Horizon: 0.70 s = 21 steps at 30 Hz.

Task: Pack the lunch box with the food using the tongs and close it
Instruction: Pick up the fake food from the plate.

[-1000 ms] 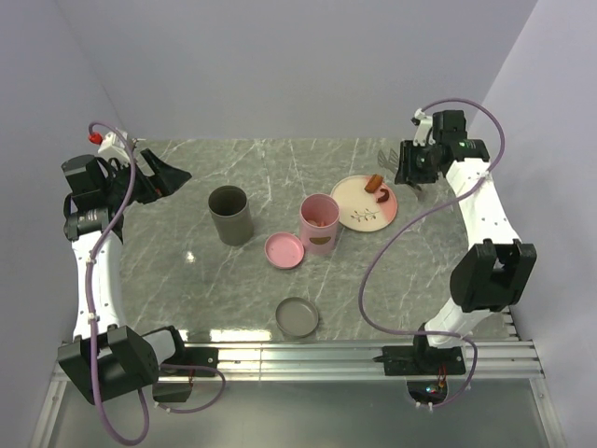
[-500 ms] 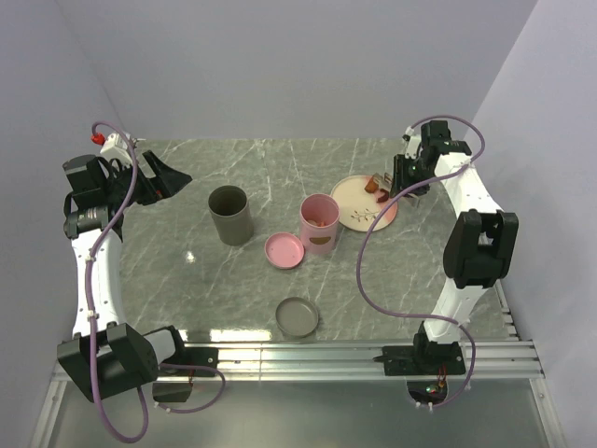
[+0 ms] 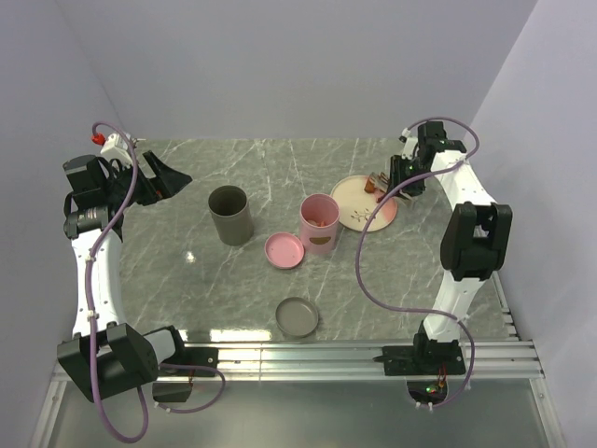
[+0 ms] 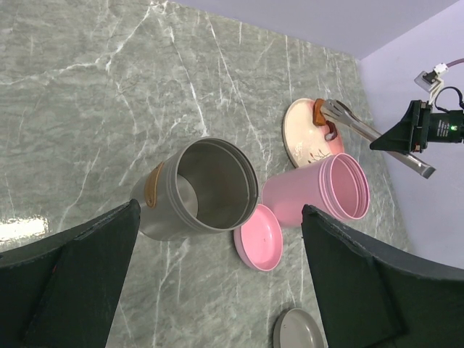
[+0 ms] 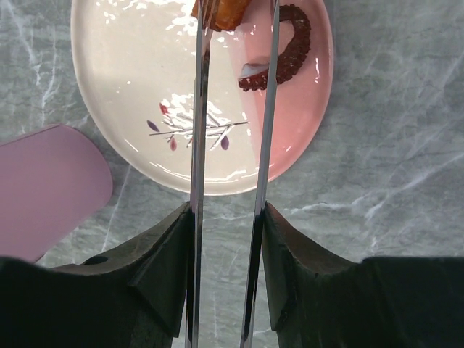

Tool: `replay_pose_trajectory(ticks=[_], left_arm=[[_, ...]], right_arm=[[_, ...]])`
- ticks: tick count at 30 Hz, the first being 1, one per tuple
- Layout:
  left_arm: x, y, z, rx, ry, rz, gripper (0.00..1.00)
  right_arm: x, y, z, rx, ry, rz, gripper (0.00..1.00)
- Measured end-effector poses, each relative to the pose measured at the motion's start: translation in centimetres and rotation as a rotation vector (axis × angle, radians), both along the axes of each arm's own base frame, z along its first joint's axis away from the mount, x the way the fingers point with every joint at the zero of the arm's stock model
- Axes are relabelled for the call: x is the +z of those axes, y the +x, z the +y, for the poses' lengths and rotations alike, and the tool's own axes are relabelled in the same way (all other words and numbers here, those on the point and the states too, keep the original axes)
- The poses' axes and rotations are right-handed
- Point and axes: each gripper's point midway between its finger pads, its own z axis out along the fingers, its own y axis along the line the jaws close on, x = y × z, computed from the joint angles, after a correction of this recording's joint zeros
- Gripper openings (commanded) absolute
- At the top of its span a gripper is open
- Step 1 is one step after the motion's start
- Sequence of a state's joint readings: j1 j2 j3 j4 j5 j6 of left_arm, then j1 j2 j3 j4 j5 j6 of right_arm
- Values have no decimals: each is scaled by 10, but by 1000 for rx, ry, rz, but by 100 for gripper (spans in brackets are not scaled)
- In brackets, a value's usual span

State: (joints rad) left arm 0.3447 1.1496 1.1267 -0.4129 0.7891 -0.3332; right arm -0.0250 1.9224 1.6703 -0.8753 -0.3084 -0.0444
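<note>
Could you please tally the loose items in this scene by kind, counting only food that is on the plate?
Canisters: 2 (pink canister, grey canister)
Loose lids: 2 (pink lid, grey lid)
Plate: 1
Tongs: 1
Food on the plate: 2 (orange-brown piece, curled reddish piece)
Total: 8

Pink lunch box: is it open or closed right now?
Open. The pink lunch box stands upright with its mouth uncovered. Its pink lid lies flat beside it, off the canister, as both the top and left wrist views show.
</note>
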Motion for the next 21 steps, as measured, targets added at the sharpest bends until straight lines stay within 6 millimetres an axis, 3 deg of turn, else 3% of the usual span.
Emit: replay_pose_trajectory(ticks=[11,21], left_arm=[[0,0,0,-1,3,-2,99],[0,0,0,-2,5,-3,99]], right_arm=[[1,13,14,22,83,1,49],[-5,12,24,44,110,20,49]])
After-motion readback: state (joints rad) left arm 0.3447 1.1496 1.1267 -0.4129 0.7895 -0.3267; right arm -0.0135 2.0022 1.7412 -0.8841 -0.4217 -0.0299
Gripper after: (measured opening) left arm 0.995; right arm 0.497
